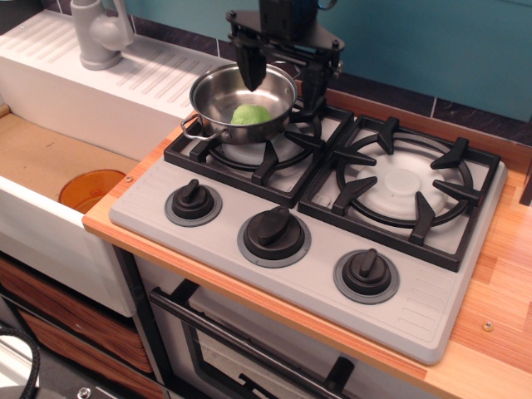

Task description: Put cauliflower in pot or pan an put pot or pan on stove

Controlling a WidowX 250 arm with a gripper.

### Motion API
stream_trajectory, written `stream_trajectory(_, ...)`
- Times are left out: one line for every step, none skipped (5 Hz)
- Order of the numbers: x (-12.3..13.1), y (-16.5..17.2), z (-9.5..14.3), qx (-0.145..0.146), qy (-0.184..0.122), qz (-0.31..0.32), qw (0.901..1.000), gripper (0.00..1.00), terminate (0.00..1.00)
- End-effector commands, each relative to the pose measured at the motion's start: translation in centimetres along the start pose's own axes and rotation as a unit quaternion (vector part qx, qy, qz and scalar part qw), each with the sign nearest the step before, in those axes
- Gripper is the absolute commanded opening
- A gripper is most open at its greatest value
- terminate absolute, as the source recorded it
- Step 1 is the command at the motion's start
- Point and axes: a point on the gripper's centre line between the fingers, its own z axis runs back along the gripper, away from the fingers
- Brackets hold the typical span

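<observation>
The shiny steel pot (218,98) stands on the left burner grate of the grey stove (307,241). The light-green cauliflower (250,115) lies inside the pot, toward its right side. My black gripper (281,81) hangs open at the pot's far right rim. Its left finger is over the pot's inside and its right finger is outside the rim, over the grate. It holds nothing.
An orange round container (91,189) sits in the sink at the left. A grey tap (97,33) stands on the white drainboard behind. The right burner grate (405,187) is bare. Three black knobs (273,233) line the stove front. A wooden counter lies to the right.
</observation>
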Motion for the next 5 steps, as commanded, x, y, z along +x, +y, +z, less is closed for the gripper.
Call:
stream_trajectory(0.6, 0.2, -0.9, -0.007, -0.037, 0.001, 0.9993, 1.0, 0.0)
stream_trajectory(-0.2, 0.0, -1.5, -0.006, -0.039, 0.004, 0.9992, 1.0, 0.0)
stream_trajectory(-1.1, -0.5, -1.9, -0.002, -0.037, 0.014, 0.9992, 1.0, 0.0)
stream_trajectory(-1.6, -1.1, -2.3, 0.002, -0.039, 0.02, 0.9991, 0.0, 0.0)
stream_trajectory(-1.9, -1.4, -2.5, 0.005, -0.042, 0.022, 0.9988, 0.0, 0.0)
